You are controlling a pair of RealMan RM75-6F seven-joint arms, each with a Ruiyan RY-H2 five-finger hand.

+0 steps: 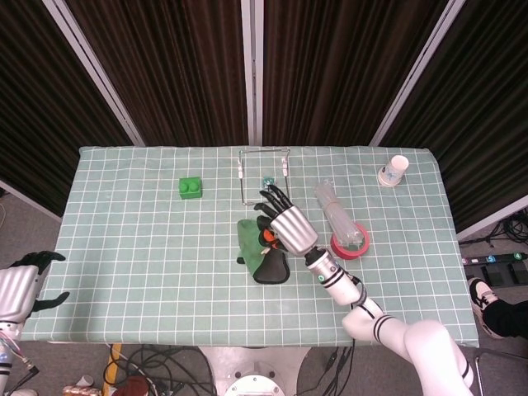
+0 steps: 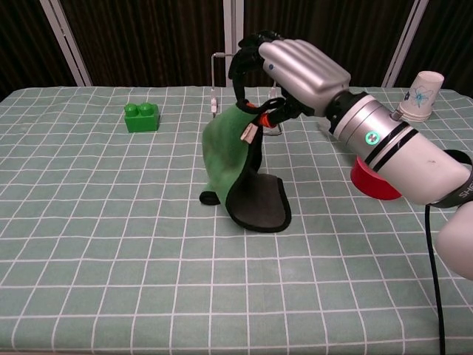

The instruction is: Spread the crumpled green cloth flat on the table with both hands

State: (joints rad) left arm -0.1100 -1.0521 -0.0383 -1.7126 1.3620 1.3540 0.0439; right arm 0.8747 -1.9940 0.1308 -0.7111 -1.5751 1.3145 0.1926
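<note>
The green cloth [image 2: 230, 155] with a black underside and white tag hangs from my right hand [image 2: 292, 66], which grips its upper edge above the table. Its lower end [image 2: 255, 203] still rests on the checked tablecloth. In the head view the cloth [image 1: 252, 243] droops beside the right hand [image 1: 285, 224] near the table's middle. My left hand [image 1: 23, 285] hovers off the table's left front corner, fingers apart and holding nothing.
A green brick [image 2: 142, 117] sits at the back left. A wire rack [image 1: 264, 173] stands behind the cloth. A red tape roll [image 1: 350, 244] with a clear plastic bundle [image 1: 338, 213] lies to the right, a paper cup [image 1: 394, 171] at the back right.
</note>
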